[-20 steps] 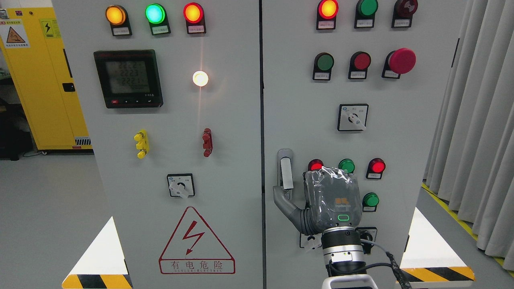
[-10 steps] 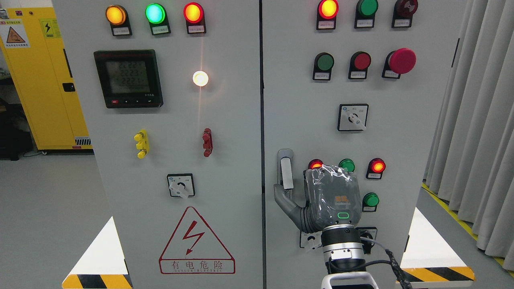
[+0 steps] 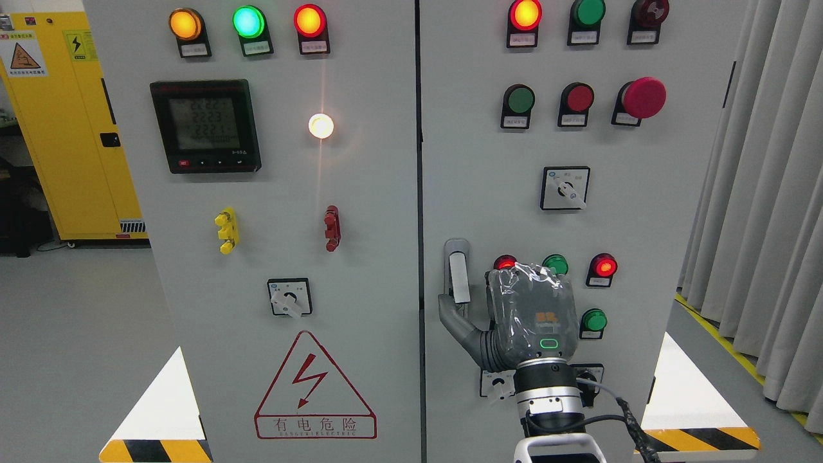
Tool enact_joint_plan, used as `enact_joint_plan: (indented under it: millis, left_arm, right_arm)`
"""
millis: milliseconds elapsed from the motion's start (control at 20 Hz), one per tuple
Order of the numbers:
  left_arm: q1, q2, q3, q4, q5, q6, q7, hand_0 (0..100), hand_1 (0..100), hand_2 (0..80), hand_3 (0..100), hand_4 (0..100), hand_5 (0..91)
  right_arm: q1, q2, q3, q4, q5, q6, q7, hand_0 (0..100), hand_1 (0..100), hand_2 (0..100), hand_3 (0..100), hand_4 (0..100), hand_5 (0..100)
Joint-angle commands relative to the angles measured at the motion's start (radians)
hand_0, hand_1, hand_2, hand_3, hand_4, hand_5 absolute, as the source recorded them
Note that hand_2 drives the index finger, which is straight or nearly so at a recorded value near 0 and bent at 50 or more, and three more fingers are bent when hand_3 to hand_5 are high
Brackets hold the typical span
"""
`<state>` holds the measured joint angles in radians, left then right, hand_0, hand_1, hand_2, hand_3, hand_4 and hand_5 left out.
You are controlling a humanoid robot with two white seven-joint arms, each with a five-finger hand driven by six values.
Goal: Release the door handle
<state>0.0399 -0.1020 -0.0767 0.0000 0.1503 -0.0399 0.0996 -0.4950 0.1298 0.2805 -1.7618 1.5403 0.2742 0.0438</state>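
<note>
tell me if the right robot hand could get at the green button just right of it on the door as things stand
Probably yes. The right robot hand is raised flat against the cabinet door, and the green button sits close beside it with only bare panel between; its thumb by the door handle would have to come away.

Single head view faces the cabinet [image 3: 411,193] squarely, apparently close, looking slightly down.

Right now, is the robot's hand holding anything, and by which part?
Cannot tell for sure. The right hand sits beside the door handle, its thumb touching the handle's lower end; the fingers are hidden behind the hand, so no grasp shows.
</note>
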Motion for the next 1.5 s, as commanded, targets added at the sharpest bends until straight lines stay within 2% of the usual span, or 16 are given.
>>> enact_joint_plan:
  millis: [0,150,802,1453]
  left_arm:
    - [0.000,-0.001,0.000,-0.015,0.000,0.000,0.000,12,56,0.0,0,0,0.0]
    - [0.000,0.001,0.000,-0.015,0.000,0.000,0.000,12,56,0.0,0,0,0.0]
    - [0.000,-0.001,0.000,-0.015,0.000,0.000,0.000,12,56,0.0,0,0,0.0]
    - [0.000,0.001,0.000,-0.015,0.000,0.000,0.000,12,56,0.0,0,0,0.0]
  right_arm:
    - [-0.002,-0.001,0.002,0.004,0.000,0.000,0.001,29,22,98,100,100,100]
    - [0.000,-0.001,0.002,0.002,0.000,0.000,0.013,29,22,98,100,100,100]
    - [0.006,-0.001,0.000,-0.004,0.000,0.002,0.013,35,21,98,100,100,100]
    - [0.007,0.001,-0.004,-0.007,-0.002,0.003,0.011,36,23,98,100,100,100]
